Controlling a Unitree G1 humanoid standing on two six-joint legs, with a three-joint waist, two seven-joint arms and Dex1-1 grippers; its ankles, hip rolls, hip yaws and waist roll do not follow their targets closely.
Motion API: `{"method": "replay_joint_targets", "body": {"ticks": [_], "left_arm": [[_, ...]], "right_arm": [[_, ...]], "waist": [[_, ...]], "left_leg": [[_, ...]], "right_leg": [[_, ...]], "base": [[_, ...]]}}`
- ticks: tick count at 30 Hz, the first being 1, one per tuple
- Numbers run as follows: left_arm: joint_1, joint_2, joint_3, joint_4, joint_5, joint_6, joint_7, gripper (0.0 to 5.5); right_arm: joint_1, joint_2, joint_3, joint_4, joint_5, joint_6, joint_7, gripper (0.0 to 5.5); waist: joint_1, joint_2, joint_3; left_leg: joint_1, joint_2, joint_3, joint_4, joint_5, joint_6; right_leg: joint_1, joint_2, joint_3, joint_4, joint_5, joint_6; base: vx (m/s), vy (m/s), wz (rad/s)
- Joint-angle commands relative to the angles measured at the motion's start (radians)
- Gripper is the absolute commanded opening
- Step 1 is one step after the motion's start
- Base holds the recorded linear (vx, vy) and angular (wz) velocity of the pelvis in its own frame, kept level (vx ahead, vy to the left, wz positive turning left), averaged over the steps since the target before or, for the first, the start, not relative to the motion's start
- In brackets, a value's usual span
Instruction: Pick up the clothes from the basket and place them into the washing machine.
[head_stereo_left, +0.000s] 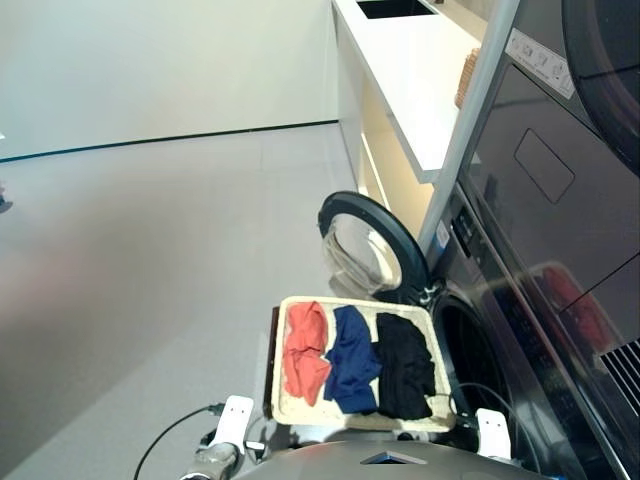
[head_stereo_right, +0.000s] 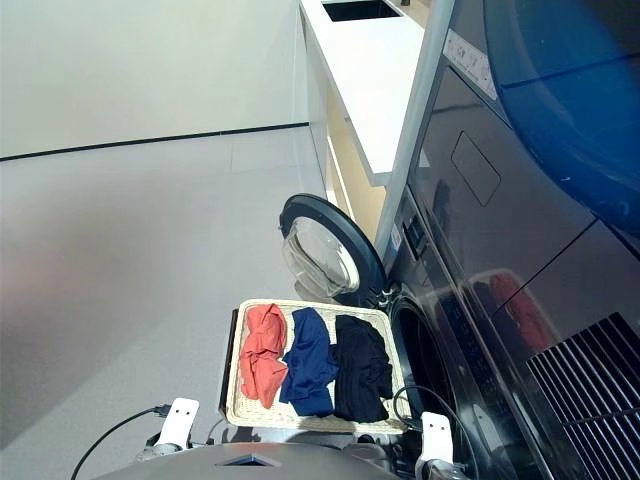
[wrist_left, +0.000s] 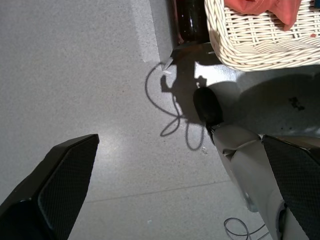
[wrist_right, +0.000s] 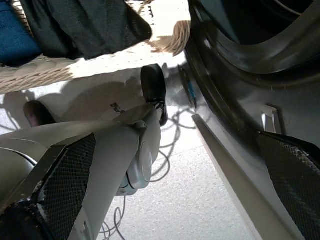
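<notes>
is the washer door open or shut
Open. The round glass door is swung out toward the floor beyond the basket, leaving the dark porthole uncovered beside it.

Cream basket (head_stereo_left: 290, 410) (orange-red (head_stereo_left: 304, 352), navy (head_stereo_left: 352, 360), black (head_stereo_left: 404, 366) clothes)

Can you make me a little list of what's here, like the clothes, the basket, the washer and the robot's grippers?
basket: cream wicker basket on a dark brown stand, beside the open porthole
clothes: orange-red garment, navy blue garment, black garment, side by side in the basket
washing machine: washing machine on the right, round door swung open
left gripper: left gripper open, empty, over the floor
right gripper: right gripper open, empty
</notes>
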Motion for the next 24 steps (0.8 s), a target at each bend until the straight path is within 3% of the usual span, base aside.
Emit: {"method": "replay_joint_targets", "body": {"ticks": [1,7,15,18,19,20,21,24], "left_arm": [[-0.076,0.02,-0.022,0.004,0.004,-0.026,-0.017,5.5],[-0.082,0.017,-0.014,0.01,-0.002,-0.032,0.026,5.5],[-0.112,-0.015,0.004,-0.077,-0.165,-0.061,0.063,5.5],[-0.109,-0.02,-0.018,-0.174,-0.222,-0.071,0.058,5.5],[-0.112,-0.023,-0.044,-0.258,-0.258,-0.079,0.069,5.5],[-0.111,-0.023,-0.044,-0.259,-0.258,-0.078,0.069,5.5],[-0.132,-0.025,-0.074,-0.324,-0.278,-0.086,0.083,5.5],[-0.177,-0.03,-0.114,-0.368,-0.301,-0.088,0.111,5.5]], "right_arm": [[-0.059,-0.001,0.022,0.012,-0.007,-0.025,-0.004,5.5],[-0.066,0.001,0.026,0.02,-0.061,-0.042,-0.062,5.5],[-0.074,0.006,0.036,-0.122,-0.007,-0.074,-0.096,5.5],[-0.064,-0.004,0.052,-0.24,0.002,-0.083,-0.104,5.5],[-0.059,-0.019,0.068,-0.385,0.015,-0.093,-0.11,5.5],[-0.058,-0.02,0.068,-0.386,0.014,-0.092,-0.111,5.5],[-0.048,-0.034,0.088,-0.562,0.027,-0.101,-0.111,5.5],[-0.04,-0.058,0.114,-0.741,0.036,-0.113,-0.113,5.5]], "waist": [[0.009,-0.047,0.057],[0.009,-0.048,0.062],[-0.003,-0.032,0.099],[-0.009,-0.022,0.121],[-0.017,-0.012,0.153],[-0.017,-0.012,0.152],[-0.027,-0.008,0.186],[-0.036,-0.015,0.233]], "left_leg": [[0.015,-0.008,-0.04,-0.004,-0.01,-0.014],[0.015,-0.009,-0.043,-0.004,-0.011,-0.014],[-0.014,-0.016,-0.043,-0.004,-0.001,-0.014],[-0.03,-0.017,-0.043,-0.004,0.008,-0.013],[-0.051,-0.019,-0.045,-0.004,0.018,-0.013],[-0.052,-0.019,-0.045,-0.004,0.018,-0.013],[-0.079,-0.019,-0.042,0.007,0.025,-0.013],[-0.134,-0.016,-0.044,0.06,0.022,-0.014]], "right_leg": [[0.033,0.047,-0.026,0.005,-0.063,-0.029],[0.035,0.047,-0.023,0.005,-0.064,-0.03],[0.003,0.04,-0.019,0.005,-0.051,-0.028],[-0.016,0.038,-0.016,0.012,-0.045,-0.027],[-0.046,0.035,-0.011,0.02,-0.037,-0.026],[-0.046,0.036,-0.011,0.02,-0.037,-0.026],[-0.079,0.034,0.001,0.034,-0.031,-0.025],[-0.125,0.032,0.016,0.058,-0.026,-0.029]], "base": [[0.0,0.0,0.0],[0.0,0.0,0.0],[-0.026,0.003,0.001],[-0.084,0.012,0.057],[-0.088,0.016,0.11],[-0.169,0.024,0.093],[-0.125,0.002,0.026],[-0.117,-0.02,-0.113]]}}
